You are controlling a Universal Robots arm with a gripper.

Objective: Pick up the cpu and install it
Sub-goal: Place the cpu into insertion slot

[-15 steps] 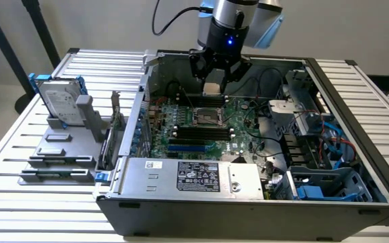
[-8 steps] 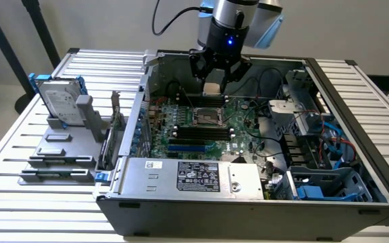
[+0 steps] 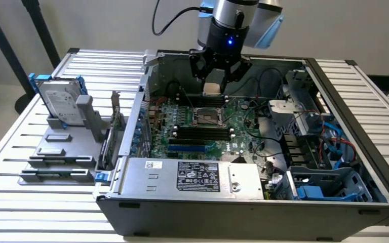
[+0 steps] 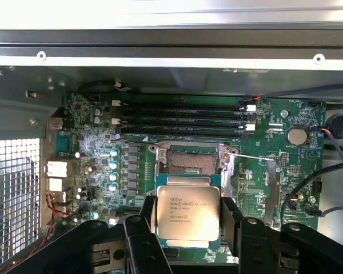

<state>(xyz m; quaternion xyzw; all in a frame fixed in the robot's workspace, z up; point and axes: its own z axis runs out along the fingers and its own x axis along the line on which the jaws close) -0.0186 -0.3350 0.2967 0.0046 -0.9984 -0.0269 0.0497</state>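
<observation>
Upper centre of the exterior view: cpu (image 3: 211,89) held in the air near the socket (image 3: 206,117).
Jaws grip its opposite edges. It looks light, stiff, thin and slick-topped, probably delicate underneath, so the edges are the right hold.

Arm (image 3: 230,25) vertical, wrist pointing straight down; black fingers (image 4: 144,218) part-spread, clamped on opposite cpu (image 4: 187,212) edges.

The cpu (image 4: 187,210) sits between the jaws, above the motherboard (image 4: 274,145) inside the case (image 3: 248,215), near the socket (image 4: 188,161). Memory slots (image 4: 180,120) lie beyond the socket. The hard drive (image 3: 59,104) stands on the worktop (image 3: 5,202) outside the case, well apart from the jaws.
</observation>
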